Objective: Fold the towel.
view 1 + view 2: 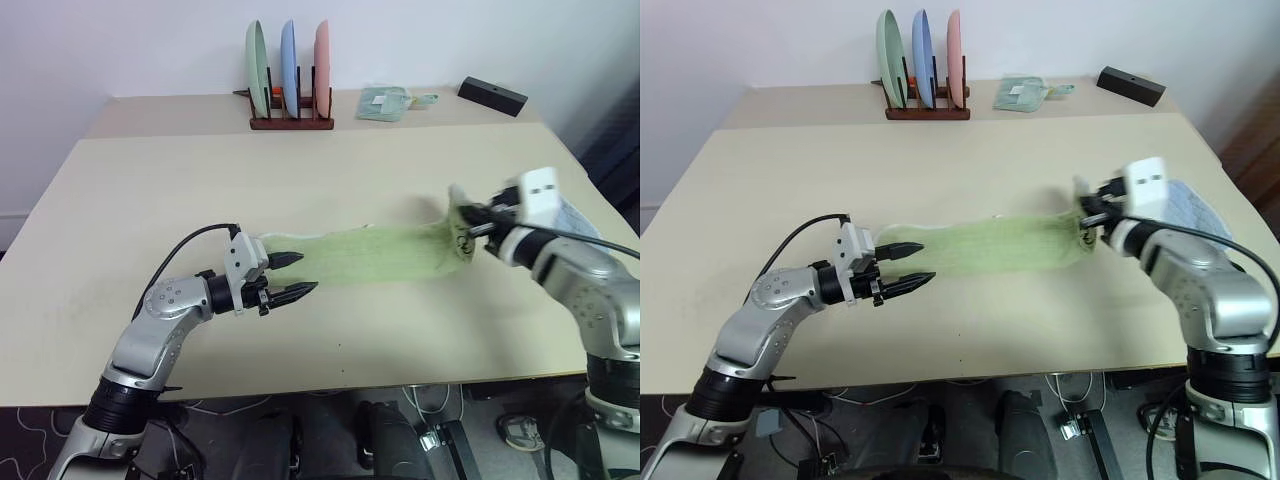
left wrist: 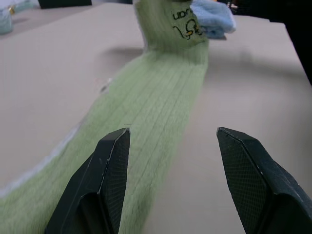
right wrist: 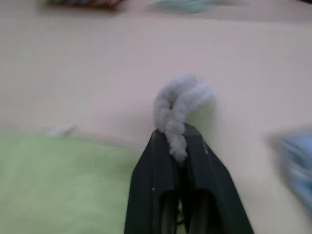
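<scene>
towel (image 1: 370, 255) is stretched in a long narrow strip across the near half of the table (image 1: 200, 170), long axis running left to right. left gripper (image 1: 290, 277) is held open just over the strip's left end, nothing gripped. right gripper (image 1: 470, 222) is clamped shut on the right end, which is lifted with the dark printed mark showing. step judged: moving the right end for the fold; next the right end must be laid over the strip.
</scene>
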